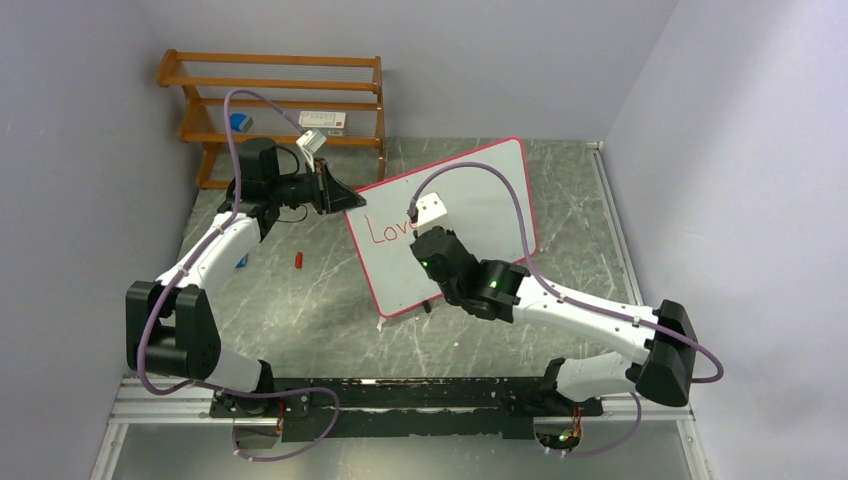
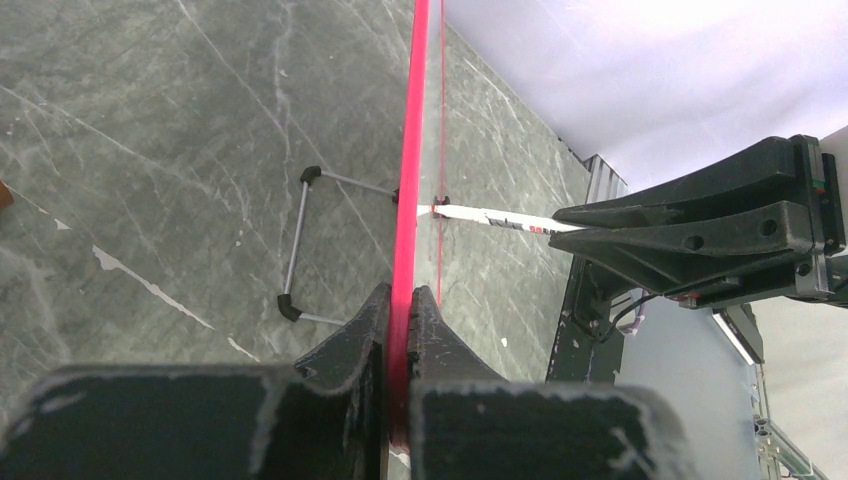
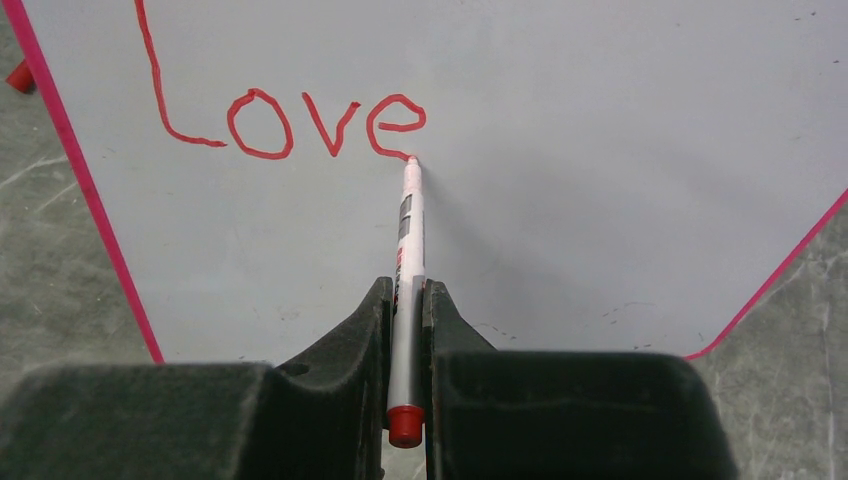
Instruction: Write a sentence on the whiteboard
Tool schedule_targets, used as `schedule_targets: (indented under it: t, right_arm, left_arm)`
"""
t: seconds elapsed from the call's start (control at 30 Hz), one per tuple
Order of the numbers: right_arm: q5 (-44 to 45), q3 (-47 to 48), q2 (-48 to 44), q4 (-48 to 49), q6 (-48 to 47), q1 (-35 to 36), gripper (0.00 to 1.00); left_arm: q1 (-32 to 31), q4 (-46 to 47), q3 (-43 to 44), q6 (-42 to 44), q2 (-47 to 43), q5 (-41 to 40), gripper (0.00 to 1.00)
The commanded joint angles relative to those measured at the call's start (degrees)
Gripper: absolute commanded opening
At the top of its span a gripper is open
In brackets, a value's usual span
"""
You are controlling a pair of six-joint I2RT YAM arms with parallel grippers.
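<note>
The whiteboard [image 1: 480, 200] stands tilted on the table, white with a red-pink frame. My left gripper [image 1: 335, 195] is shut on its upper left edge; the left wrist view shows the red frame [image 2: 408, 200] clamped between the jaws. My right gripper [image 1: 420, 232] is shut on a red marker [image 3: 407, 260], whose tip touches the board [image 3: 600, 150] at the end of the red word "Love" [image 3: 290, 120]. The word also shows in the top view [image 1: 388, 230]. The marker shows from the side in the left wrist view [image 2: 495, 218].
A red marker cap [image 1: 298, 260] lies on the table left of the board. A wooden slatted rack [image 1: 275, 100] stands at the back left with a small box on it. The board's wire foot [image 2: 300, 250] rests on the table. Walls close in left and right.
</note>
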Motion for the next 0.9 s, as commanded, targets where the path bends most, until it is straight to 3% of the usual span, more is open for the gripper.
schedule_targets:
  t: [0.0, 0.5, 0.87]
  right_arm:
    - [2.14, -1.53, -0.59, 1.60, -0.12, -0.49, 0.00]
    - [-0.38, -2.38, -5.78, 3.13, -1.37, -0.81, 0.00]
    - [-4.21, -3.56, -9.14, 3.66, -3.33, -6.67, 0.00]
  left_arm:
    - [-1.64, -5.34, -0.39, 3.27, 1.82, -1.36, 0.05]
    - [-1.66, -5.70, -0.18, 3.55, 1.83, -1.78, 0.05]
    - [-1.66, -6.00, -0.11, 3.75, 1.66, -1.86, 0.05]
